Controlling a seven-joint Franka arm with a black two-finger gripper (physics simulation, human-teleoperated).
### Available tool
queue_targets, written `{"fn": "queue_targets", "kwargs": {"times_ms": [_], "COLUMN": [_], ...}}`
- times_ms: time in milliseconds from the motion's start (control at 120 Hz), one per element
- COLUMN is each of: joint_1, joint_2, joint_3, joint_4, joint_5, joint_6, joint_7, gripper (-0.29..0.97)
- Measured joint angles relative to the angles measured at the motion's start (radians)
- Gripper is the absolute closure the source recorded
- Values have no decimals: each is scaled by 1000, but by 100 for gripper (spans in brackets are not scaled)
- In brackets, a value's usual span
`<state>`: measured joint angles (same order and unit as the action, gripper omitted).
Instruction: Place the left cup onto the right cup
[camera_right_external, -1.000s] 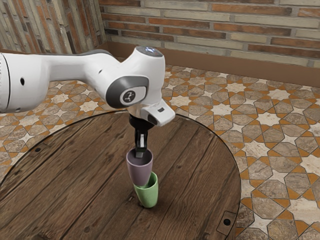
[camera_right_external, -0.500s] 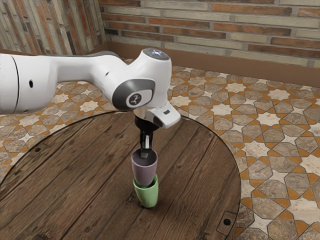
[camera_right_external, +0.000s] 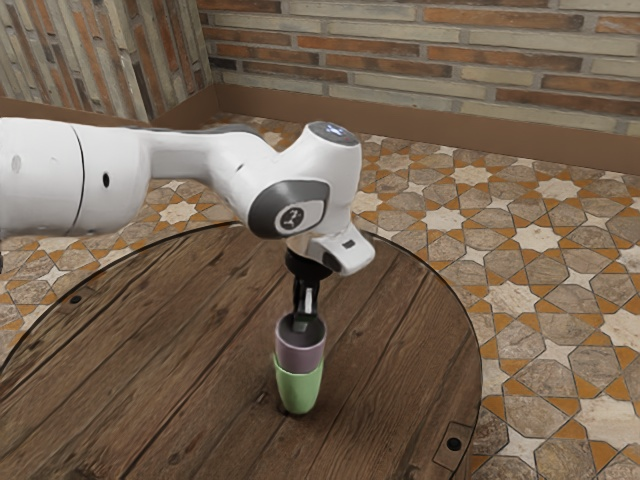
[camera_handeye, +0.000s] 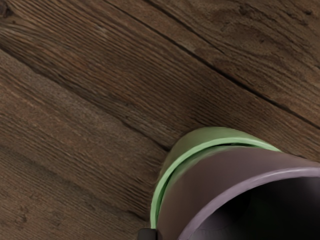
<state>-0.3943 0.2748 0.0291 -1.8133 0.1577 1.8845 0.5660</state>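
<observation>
A mauve cup (camera_right_external: 300, 346) sits upright inside a green cup (camera_right_external: 298, 388) on the round wooden table (camera_right_external: 150, 380). My gripper (camera_right_external: 303, 315) hangs straight down over them, its black fingers shut on the mauve cup's rim. In the wrist view the mauve cup (camera_handeye: 235, 195) lies just under my hand, nested in the green cup (camera_handeye: 200, 145), whose rim shows as a bright ring around it.
The table's edge (camera_right_external: 468, 330) curves close to the cups on the exterior view's right, with a tiled floor (camera_right_external: 540, 250) beyond. A brick wall (camera_right_external: 450, 50) runs behind. Wooden planks (camera_handeye: 100, 100) surround the cups.
My gripper carried the mauve cup toward the exterior view's right and down. The cup went from upright above the green cup's rim, a little to the left, to upright inside it.
</observation>
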Motion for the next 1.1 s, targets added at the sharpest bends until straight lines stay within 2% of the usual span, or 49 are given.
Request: {"fn": "queue_targets", "kwargs": {"times_ms": [25,225,400,558,775,1100], "joint_1": [0,-2,0,4,24,151], "joint_2": [-1,-31,-53,-70,-132,-267], "joint_3": [0,2,3,6,9,25], "joint_4": [0,-2,-7,-5,0,12], "joint_5": [-2,-22,-26,-20,-9,-6], "joint_6": [1,1,-1,-8,-42,-109], "joint_7": [0,0,1,4,14,67], "gripper": [76,34,15,7,3,1]}}
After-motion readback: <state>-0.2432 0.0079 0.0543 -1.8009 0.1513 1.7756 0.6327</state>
